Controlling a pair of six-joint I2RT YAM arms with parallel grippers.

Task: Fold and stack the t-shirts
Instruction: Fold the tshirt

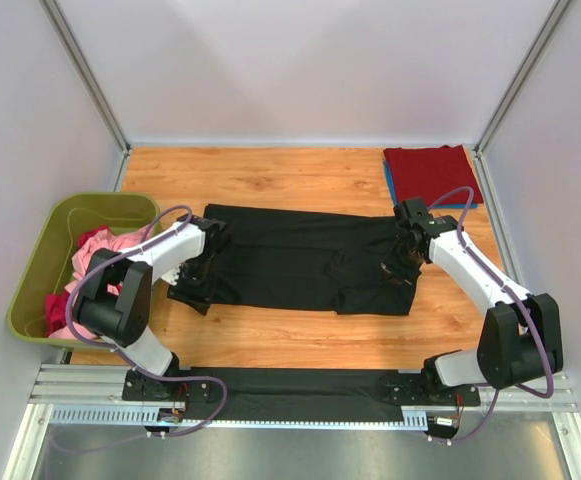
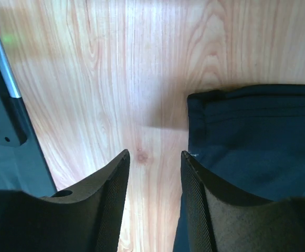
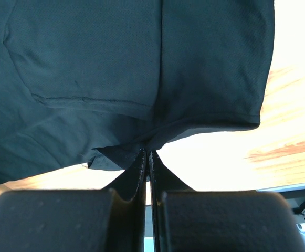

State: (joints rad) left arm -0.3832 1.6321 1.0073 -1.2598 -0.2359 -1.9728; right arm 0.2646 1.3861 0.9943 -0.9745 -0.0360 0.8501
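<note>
Wood tabletop [image 1: 290, 175], black t-shirt [image 1: 300, 260], pale walls [image 1: 300, 70]

Black t-shirt [image 1: 300, 260] is stretched across the middle of the table [image 1: 270, 170], long axis running 9 to 3 o'clock, mostly flat. Its 3 o'clock end is rumpled, with a bit of the hemmed edge pinched up off the wood. Over at 1 o'clock, the dark red t-shirt [image 1: 430, 170] sits folded into a neat rectangle on top of a blue t-shirt [image 1: 387, 185], just a sliver of blue showing. At 9 o'clock, a pink t-shirt [image 1: 95, 245] and a magenta t-shirt [image 1: 60, 305] lie crumpled together in the olive-green bin [image 1: 40, 250].
</note>
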